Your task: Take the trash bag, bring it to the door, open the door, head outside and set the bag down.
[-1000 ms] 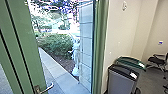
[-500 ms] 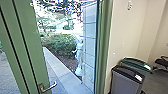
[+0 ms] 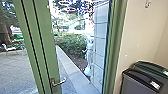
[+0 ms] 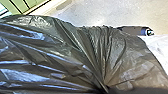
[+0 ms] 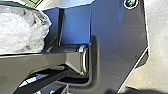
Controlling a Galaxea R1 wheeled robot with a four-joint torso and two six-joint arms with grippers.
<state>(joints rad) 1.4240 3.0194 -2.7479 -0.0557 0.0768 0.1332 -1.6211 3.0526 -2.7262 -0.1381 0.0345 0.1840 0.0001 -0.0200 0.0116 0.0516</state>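
Bag (image 4: 75, 57): saw dark folds bunched toward bottom centre, left wrist view, but couldn't tell spread from pinched for either claw.

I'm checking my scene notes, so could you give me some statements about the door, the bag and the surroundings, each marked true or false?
1. The door is white. False: it is green.
2. The trash bag is dark. True.
3. The door has a lever handle. True.
4. The two bins have lids of the same colour. False: one lid is green, the other blackish.
5. A pale chair stands outside on the paving. True.
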